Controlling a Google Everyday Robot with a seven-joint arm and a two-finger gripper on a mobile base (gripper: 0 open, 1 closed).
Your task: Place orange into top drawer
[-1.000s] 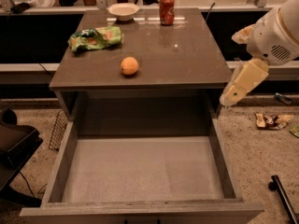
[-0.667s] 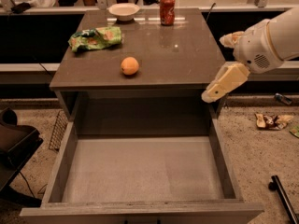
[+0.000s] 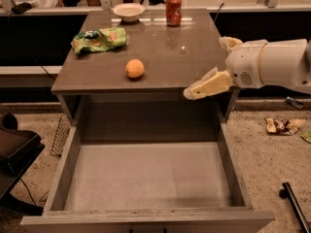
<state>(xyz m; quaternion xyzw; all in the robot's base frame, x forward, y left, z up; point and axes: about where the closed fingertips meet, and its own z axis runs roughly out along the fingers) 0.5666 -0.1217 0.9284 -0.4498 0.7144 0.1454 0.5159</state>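
Pale-yellow fingers [image 3: 209, 85] of the gripper [image 3: 208, 68], spread and empty, have swung in from 3 o'clock over the cabinet top [image 3: 160, 47], closing on the untouched orange [image 3: 134, 68] at their 9 o'clock, behind the open top drawer [image 3: 146, 176]: grasp pending.

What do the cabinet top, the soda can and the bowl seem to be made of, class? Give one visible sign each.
The cabinet top: likely laminate, glossy, with reflections. The soda can: probably metal, printed red, pale rim. The bowl: ceramic or plastic, plain white. The gripper hangs by the top's front right corner.
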